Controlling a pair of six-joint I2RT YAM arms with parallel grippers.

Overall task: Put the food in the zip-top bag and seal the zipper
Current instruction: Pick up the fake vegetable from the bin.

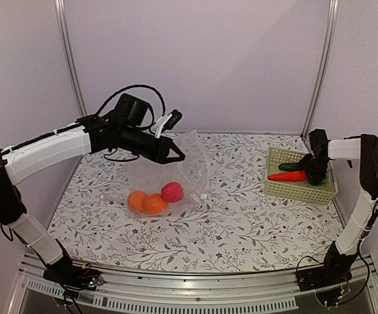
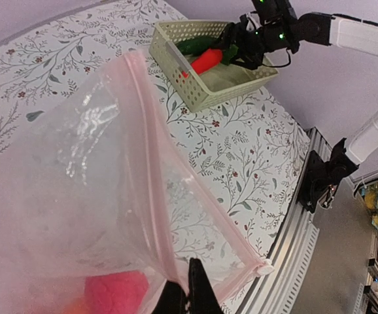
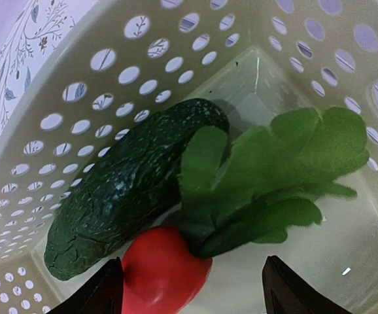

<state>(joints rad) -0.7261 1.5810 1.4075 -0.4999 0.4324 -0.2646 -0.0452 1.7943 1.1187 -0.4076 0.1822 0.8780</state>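
The clear zip-top bag [image 1: 192, 157] lies at centre left, and my left gripper [image 1: 176, 156] holds its mouth up. Two oranges [image 1: 137, 199] and a small red fruit [image 1: 172, 191] sit inside it. In the left wrist view my left gripper [image 2: 188, 288] is shut on the bag's pink zipper strip [image 2: 151, 150]; the white slider [image 2: 265, 267] is at the strip's end. My right gripper [image 3: 192, 294] is open inside the basket [image 1: 300, 190], over a red leafy vegetable [image 3: 163, 271] that lies beside the dark green cucumber [image 3: 123, 190].
The pale lattice basket [image 2: 202, 91] stands at the table's right edge, close to the right frame post. The floral table cover [image 1: 241, 216] lies between bag and basket. The metal rail [image 1: 195, 291] runs along the near edge.
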